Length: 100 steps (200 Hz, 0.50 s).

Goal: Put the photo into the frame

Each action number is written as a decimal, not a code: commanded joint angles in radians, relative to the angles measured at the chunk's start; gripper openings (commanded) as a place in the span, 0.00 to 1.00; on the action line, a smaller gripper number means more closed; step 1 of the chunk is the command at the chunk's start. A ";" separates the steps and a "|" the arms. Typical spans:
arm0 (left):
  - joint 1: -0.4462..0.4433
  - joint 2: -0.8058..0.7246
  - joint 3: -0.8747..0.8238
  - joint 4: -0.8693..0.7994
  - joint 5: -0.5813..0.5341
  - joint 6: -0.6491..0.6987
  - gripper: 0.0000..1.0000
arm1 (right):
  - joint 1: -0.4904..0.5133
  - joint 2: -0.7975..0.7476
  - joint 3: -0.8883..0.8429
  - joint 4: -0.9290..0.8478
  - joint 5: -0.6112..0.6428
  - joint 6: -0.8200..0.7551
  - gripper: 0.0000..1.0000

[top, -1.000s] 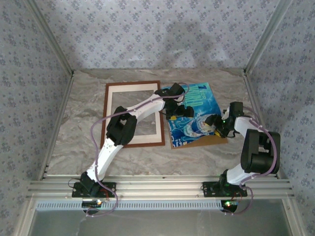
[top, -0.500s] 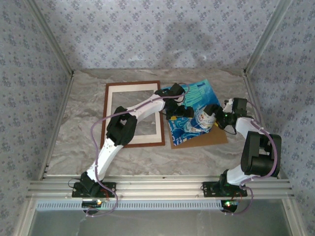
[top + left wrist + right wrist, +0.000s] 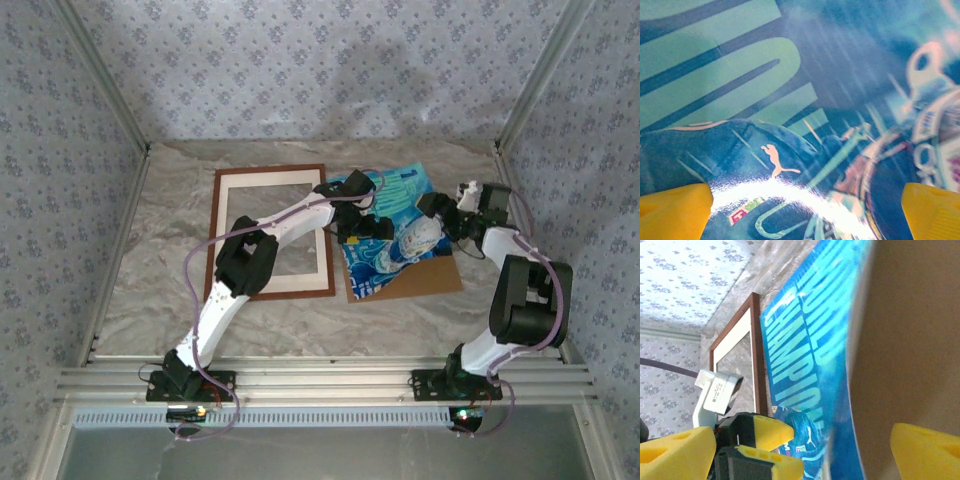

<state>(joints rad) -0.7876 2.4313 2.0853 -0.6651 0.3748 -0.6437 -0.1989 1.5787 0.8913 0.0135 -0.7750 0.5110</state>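
**A:** Left fingers [image 3: 672, 210] are spread wide. There's a yellow tip in each lower corner of the wrist view, with the glossy blue-teal photo [image 3: 400, 195] stretched between them and nothing pinched.

**B:** Are they pressing on it?

**A:** Can't tell. They're low over the print, close enough to catch the glare on it.

**B:** And the right fingers [image 3: 927, 450]?

**A:** Apart as well, one tip at each side of that view, gripping nothing. The photo's pale lettering and the brown backing board [image 3: 430, 278] run up between them. From above, they sit at the photo's right edge.

**B:** So where's the photo?

**A:** Outside the frame [image 3: 290, 293]. It lies skewed on the backing board, on the counter [image 3: 160, 250], just beside the frame's right rail — whether the two touch, I can't make out.

**B:** And the frame itself?

**A:** Flat on the counter to the left, reddish-brown moulding around a cream mat [image 3: 280, 180], with marbled counter showing through the opening. The left arm reaches across its right side to get over the photo.
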 commanded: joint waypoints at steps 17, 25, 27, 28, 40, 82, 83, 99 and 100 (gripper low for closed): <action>-0.015 0.022 -0.037 -0.058 0.013 0.016 0.98 | -0.006 0.075 0.118 -0.129 -0.119 -0.111 0.87; -0.013 0.022 -0.037 -0.059 0.011 0.017 0.99 | -0.005 0.087 0.124 -0.142 -0.123 -0.109 0.85; -0.014 0.022 -0.037 -0.059 0.010 0.017 0.98 | -0.004 0.089 0.123 -0.142 -0.122 -0.109 0.85; -0.013 0.022 -0.037 -0.059 0.010 0.016 0.98 | -0.004 0.089 0.123 -0.142 -0.121 -0.108 0.85; -0.014 0.022 -0.036 -0.060 0.011 0.015 0.99 | -0.003 0.100 0.117 -0.144 -0.112 -0.103 0.81; -0.014 0.022 -0.035 -0.065 0.013 0.018 0.99 | -0.011 0.101 0.113 -0.218 -0.018 -0.117 0.61; -0.014 0.022 -0.034 -0.066 0.012 0.018 0.98 | -0.010 0.100 0.113 -0.220 -0.016 -0.117 0.60; -0.014 0.022 -0.033 -0.065 0.013 0.019 0.98 | -0.017 0.097 0.116 -0.250 0.013 -0.121 0.52; -0.014 0.022 -0.033 -0.065 0.013 0.019 0.99 | -0.017 0.097 0.116 -0.251 0.014 -0.121 0.51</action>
<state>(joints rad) -0.7876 2.4310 2.0842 -0.6628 0.3748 -0.6399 -0.2028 1.6741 0.9920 -0.1535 -0.8135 0.4110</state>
